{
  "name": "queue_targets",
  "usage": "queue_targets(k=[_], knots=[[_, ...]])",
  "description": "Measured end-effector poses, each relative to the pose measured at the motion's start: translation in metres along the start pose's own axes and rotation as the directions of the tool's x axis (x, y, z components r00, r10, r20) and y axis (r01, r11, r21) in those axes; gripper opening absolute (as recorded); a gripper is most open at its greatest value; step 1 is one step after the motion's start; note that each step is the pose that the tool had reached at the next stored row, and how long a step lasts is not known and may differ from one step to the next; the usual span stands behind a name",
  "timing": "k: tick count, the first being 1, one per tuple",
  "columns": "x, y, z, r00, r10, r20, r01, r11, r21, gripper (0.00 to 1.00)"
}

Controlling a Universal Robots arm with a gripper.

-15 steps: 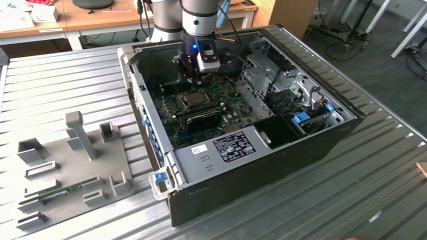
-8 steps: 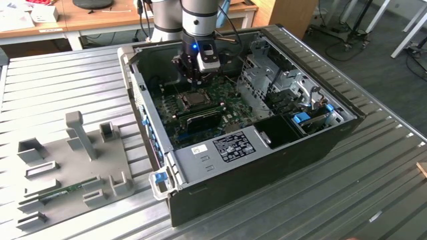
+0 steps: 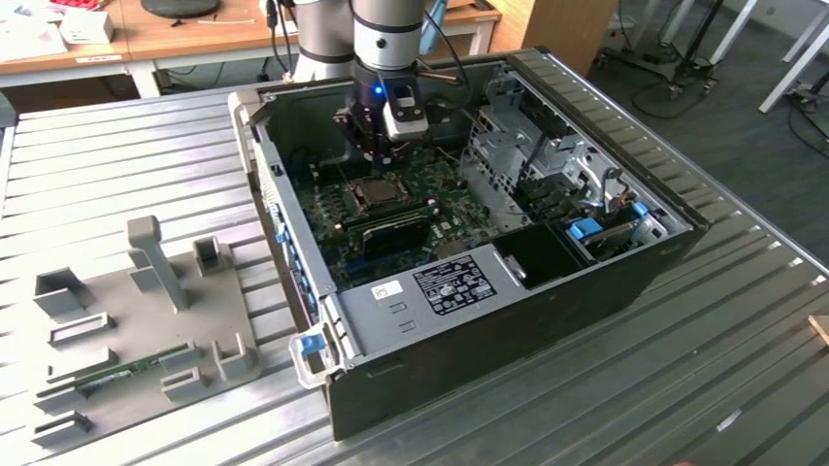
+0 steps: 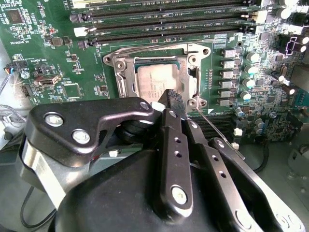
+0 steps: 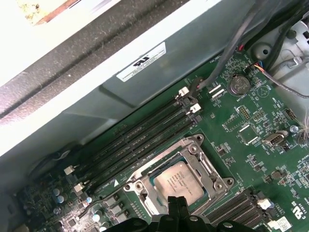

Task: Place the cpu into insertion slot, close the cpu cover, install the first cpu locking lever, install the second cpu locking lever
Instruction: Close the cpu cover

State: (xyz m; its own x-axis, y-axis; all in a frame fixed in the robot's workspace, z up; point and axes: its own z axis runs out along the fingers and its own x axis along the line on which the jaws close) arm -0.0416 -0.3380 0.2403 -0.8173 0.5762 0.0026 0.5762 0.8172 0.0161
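Ribbed table (image 3: pixel 116 165) bears an open case (image 3: pixel 545 311). Inside it the gripper (image 4: pixel 171 99), fingers together and empty, hangs just above the cpu (image 4: pixel 152 79), seated in the slot (image 4: pixel 112 60).

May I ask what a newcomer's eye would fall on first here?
The open computer case on the slatted metal table, with the arm reaching into it. In the second wrist view the gripper hangs over the cpu, seated in the insertion slot on the green motherboard.
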Motion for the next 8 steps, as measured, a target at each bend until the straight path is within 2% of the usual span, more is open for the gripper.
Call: queue_targets(k=[8], knots=[[0.0000,0.0000,0.0000,1.0000,-0.008,-0.0002,0.008,1.0000,0.0000,0.11]])
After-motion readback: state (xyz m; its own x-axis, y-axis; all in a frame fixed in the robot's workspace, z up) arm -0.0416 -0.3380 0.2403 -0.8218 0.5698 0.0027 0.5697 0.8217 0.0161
